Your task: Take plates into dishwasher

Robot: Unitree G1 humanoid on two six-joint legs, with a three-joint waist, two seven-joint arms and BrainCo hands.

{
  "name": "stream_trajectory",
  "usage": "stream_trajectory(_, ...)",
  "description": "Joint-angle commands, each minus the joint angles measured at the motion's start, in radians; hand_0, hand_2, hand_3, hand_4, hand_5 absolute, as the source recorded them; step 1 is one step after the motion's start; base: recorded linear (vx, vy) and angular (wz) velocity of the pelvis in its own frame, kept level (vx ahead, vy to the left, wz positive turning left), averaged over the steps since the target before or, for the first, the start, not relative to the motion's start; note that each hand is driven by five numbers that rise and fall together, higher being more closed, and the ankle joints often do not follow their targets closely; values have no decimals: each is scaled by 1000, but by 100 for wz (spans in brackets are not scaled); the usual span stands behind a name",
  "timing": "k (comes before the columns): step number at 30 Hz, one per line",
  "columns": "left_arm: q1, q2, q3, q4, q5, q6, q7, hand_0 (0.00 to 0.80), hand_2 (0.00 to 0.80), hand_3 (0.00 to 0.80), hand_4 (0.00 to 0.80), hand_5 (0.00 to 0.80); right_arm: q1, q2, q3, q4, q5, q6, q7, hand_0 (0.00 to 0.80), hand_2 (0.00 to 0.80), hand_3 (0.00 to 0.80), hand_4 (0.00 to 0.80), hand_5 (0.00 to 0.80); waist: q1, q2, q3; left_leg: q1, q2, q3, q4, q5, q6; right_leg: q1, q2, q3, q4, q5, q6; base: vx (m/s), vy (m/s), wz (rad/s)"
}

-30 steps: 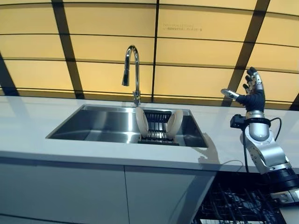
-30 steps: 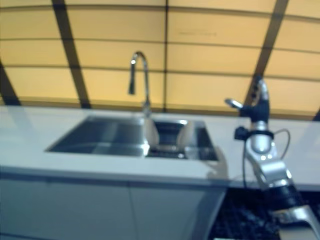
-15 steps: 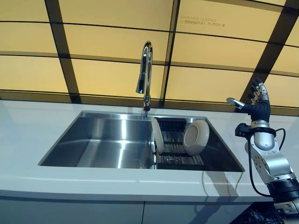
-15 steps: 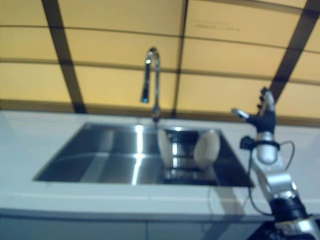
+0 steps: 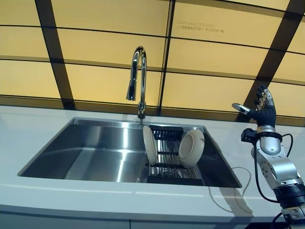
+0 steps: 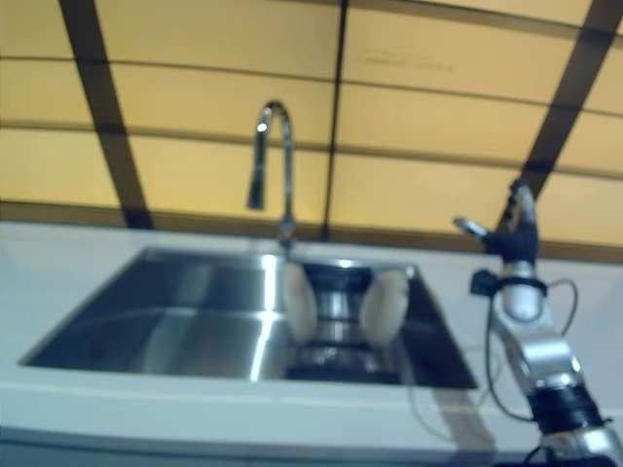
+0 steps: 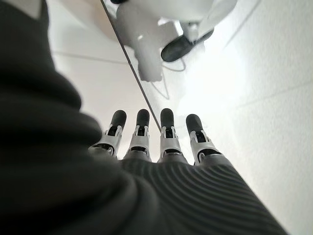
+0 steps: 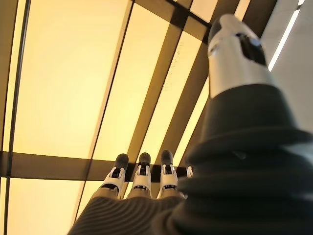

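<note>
Two plates stand on their edges in a black rack (image 5: 169, 164) at the right end of the sink (image 5: 95, 152). The left plate (image 5: 149, 144) is nearly upright and thin from here, so I see mostly its rim. The right plate (image 5: 190, 148) is round and cream, and it tips a little, with its hollow face turned toward the left plate. Both plates run tall, from the rack up toward the tap. They are well apart from my fingers, lower down and off to the left of my right hand (image 5: 261, 106).

My right hand is up in the air past the right end of the sink. Its fingers (image 8: 141, 172) are straight and side by side, pointing up at the wall, and the thumb sticks out on its own. It holds nothing.

My left hand (image 7: 161, 147) shows only in its own wrist view. Its fingers are straight too, a little apart, and empty, with a pale floor past them.

The sink is shiny grey metal, deep and boxy. The counter (image 5: 38, 124) around it is smooth and white. A curved shiny tap (image 5: 137, 76) stands behind the sink. The wall (image 5: 95, 47) is big yellow panels with dark strips between them.
</note>
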Motion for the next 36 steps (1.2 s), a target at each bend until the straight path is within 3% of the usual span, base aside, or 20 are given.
stream_trajectory(1, -45, 0, 0, 5, 3, -24, -6, 0, 0, 0, 0, 0, -83, -35, -17, 14, 42, 21, 46, 0, 0, 0, 0, 0, 19, 12, -18, -3, -44, -2, 2, -68, 22, -12, 21, 28, 14, -21, 23, 61, -97, -2)
stream_trajectory(10, -35, -15, -1, 2, 3, -21, 8, 0, 0, 0, 0, 0, -63, 11, 27, 30, 121, 114, 119, 0, 0, 0, 0, 0, 25, 8, -18, -3, -29, 30, 2, -66, 10, 34, 37, 18, 3, -56, 1, 38, -77, 1)
stream_trajectory(26, -31, -8, -4, -18, 0, -25, 16, 0, 0, 0, 0, 0, -13, 101, 131, -42, 349, 297, 218, 0, 0, 0, 0, 0, 25, 3, 4, -1, -17, 58, 2, -60, 2, 64, 41, 8, 4, -79, -9, 2, -5, 0)
stream_trajectory(36, -41, -8, -22, -18, -19, -22, 24, 0, 0, 0, 0, 0, -3, 135, 183, -77, 379, 313, 155, 0, 0, 0, 0, 0, 27, 1, 16, 3, -19, 65, 2, -59, 5, 76, 43, 12, 8, -86, -11, 0, 0, 0)
